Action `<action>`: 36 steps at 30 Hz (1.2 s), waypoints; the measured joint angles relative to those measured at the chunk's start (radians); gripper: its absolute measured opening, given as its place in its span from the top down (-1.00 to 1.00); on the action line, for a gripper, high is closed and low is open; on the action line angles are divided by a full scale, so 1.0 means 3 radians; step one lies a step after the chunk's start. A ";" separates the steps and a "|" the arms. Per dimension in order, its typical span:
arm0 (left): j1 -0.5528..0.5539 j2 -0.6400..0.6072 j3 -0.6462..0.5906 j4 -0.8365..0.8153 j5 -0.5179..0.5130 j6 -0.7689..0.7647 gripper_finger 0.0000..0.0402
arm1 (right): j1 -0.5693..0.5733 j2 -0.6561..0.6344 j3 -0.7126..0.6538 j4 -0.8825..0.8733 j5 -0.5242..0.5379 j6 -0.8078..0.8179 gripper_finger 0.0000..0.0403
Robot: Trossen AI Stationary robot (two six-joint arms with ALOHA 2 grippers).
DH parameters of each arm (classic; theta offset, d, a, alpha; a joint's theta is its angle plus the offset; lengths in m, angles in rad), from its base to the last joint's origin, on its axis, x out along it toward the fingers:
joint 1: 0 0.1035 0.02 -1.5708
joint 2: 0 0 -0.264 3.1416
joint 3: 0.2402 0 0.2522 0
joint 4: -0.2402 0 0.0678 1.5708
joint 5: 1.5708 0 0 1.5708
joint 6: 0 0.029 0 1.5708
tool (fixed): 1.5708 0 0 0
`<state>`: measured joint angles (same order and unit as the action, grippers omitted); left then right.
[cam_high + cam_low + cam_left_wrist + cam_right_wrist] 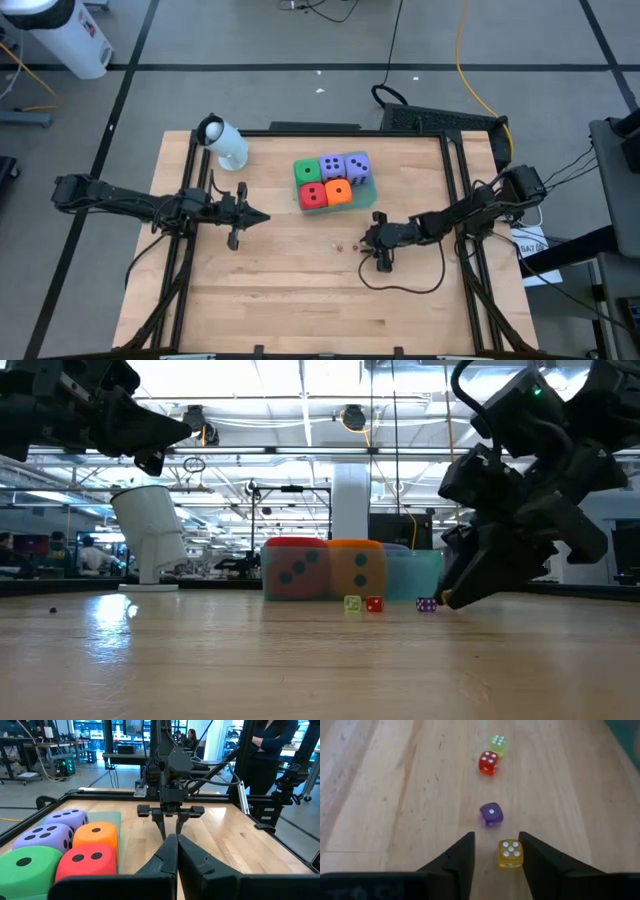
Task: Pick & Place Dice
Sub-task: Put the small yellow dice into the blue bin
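I am the right claw (496,836), low over the wooden table (300,290) just in front of the pale tray (370,196) of big soft dice. My two fingers stand narrowly apart, not clamped on anything. A small amber die (510,854) sits on the wood between them, showing five white pips. Just past my tips lies a small purple die (491,814) with one pip up. Farther on, a small red die (488,762) showing four pips sits just beside a small yellow-green die (498,744).

In the tray the green (307,170), two purple (332,166) (357,165), red (313,196) and orange (338,194) cubes sit packed together.

My partner, the left claw (262,216), hangs pinched shut left of the tray.
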<state>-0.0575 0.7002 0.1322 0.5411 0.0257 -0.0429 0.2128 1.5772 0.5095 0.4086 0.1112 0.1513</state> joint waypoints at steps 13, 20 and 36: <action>-0.0001 0.0000 0.0000 0.0001 0.0000 0.0001 0.97 | -0.0431 -0.0679 0.0000 -0.0544 0.0077 -0.0433 0.81; 0.0000 0.0000 0.0000 0.0008 -0.0001 0.0025 0.97 | -0.0857 -0.1442 0.0003 -0.0493 0.0090 -0.0792 0.74; 0.0000 0.0000 0.0000 0.0033 -0.0004 0.0049 0.97 | -0.1643 -0.0782 0.0004 0.0061 -0.0182 -0.1070 0.47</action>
<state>-0.0576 0.7002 0.1322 0.5510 0.0246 -0.0282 -0.2802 1.3427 0.5106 0.4268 0.0565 -0.1698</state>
